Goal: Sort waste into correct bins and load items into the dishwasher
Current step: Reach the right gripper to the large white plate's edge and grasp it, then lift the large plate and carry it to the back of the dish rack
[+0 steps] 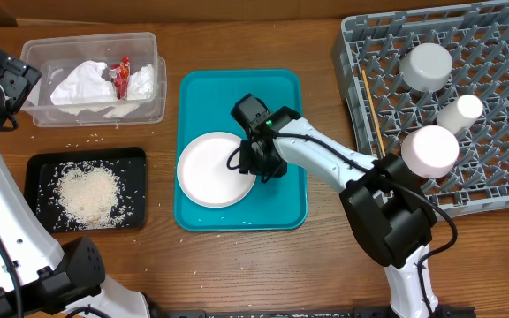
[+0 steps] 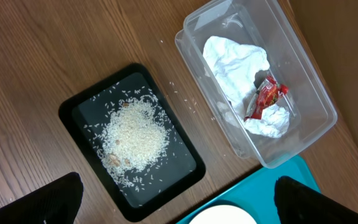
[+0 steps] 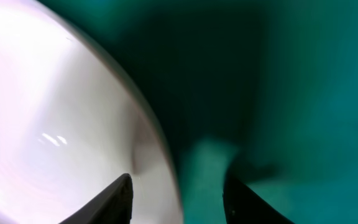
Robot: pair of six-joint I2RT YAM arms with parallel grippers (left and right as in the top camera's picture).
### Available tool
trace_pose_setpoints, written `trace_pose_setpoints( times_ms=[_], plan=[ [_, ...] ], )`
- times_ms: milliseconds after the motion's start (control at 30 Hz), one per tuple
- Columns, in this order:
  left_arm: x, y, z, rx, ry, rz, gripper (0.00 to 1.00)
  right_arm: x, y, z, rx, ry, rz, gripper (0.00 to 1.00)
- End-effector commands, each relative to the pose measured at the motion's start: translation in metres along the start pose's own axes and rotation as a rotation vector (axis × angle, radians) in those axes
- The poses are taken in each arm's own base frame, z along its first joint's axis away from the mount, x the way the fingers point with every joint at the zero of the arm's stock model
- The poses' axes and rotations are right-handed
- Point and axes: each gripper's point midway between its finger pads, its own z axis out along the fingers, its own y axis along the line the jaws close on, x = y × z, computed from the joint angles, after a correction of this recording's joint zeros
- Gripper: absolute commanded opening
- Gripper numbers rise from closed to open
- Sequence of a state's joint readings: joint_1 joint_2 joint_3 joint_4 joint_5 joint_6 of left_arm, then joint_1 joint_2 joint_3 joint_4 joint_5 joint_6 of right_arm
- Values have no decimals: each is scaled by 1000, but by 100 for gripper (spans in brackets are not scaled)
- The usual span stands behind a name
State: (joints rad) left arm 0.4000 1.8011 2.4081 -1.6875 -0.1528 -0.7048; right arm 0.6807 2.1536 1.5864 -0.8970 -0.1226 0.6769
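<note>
Plate (image 1: 208, 170), the large white round one, lies flat in the teal tray (image 1: 285, 97), in its lower left part. Right hand (image 1: 256, 166) is down at the plate's right rim, inside the teal tray. Wrist view: one finger (image 3: 114, 199) over the white, the other (image 3: 244, 199) over bare teal, rim between them. Jaws apart, no pinch on the rim seen.

Left hand (image 2: 179, 205) has its fingers spread wide and holds nothing. It is far left of the teal tray, past the clear tub (image 1: 153, 53).

The tub sits just left of the teal tray's top corner, with the crumpled napkin (image 1: 82, 84) and red sauce packet (image 1: 122, 78) inside. Black tray (image 1: 38, 163) is left of the teal tray and below the tub, with rice (image 1: 87, 193) heaped in it. A few grains lie loose on the table (image 1: 237, 35) beside it.

Grey dish rack (image 1: 502, 177), right of the teal tray, holds the pale bowl (image 1: 427, 66), small white cup (image 1: 460, 113) and smaller pinkish plate (image 1: 431, 150). Chopsticks (image 1: 371, 110) lie along the rack side nearest the teal tray.
</note>
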Motion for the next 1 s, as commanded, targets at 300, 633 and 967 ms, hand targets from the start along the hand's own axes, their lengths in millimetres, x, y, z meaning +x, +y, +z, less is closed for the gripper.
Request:
trace_pose_setpoints(
  times_ms=[300,633,967],
  plan=[
    [1,0,5,-13,10,-10,100,-3,0,-8,-15,17,21,17],
    [1,0,5,-13,10,-10,100,-83,-31,-125,-13,-176,84,4],
    [1,0,5,-13,10,-10,100,-172,-190,-300,322,-646,327,4]
  ],
)
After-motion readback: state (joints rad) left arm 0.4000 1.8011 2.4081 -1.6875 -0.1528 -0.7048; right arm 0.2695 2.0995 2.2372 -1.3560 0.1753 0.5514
